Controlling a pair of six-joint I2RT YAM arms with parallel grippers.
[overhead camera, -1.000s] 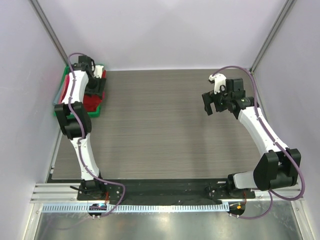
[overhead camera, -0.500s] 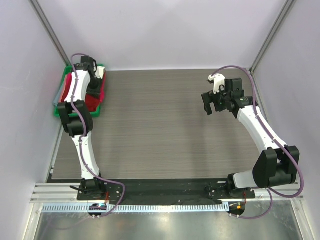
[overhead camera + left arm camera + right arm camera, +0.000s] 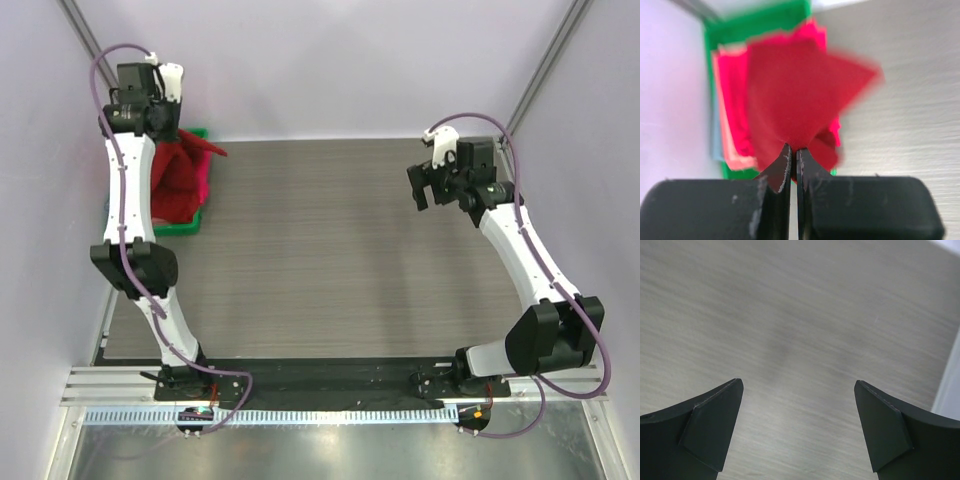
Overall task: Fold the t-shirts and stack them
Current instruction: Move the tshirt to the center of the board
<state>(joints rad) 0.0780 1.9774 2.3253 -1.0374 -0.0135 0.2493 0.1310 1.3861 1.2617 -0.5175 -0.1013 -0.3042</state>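
**One shirt in grasp**

Left fingers (image 3: 786, 162) clenched on the deep red t-shirt (image 3: 800, 90), which hangs over the green tray (image 3: 760, 20) at the worktop's (image 3: 330, 250) ten o'clock corner. A pink t-shirt (image 3: 737, 110) lies in the tray. Right fingers (image 3: 715, 425) released, empty, at two o'clock.

The grey, wood-grained tabletop (image 3: 330, 250) carries a single green plastic tray (image 3: 183, 228), set in its far left corner close against the left wall, with a stack of pink and salmon t-shirts (image 3: 735, 105) inside.
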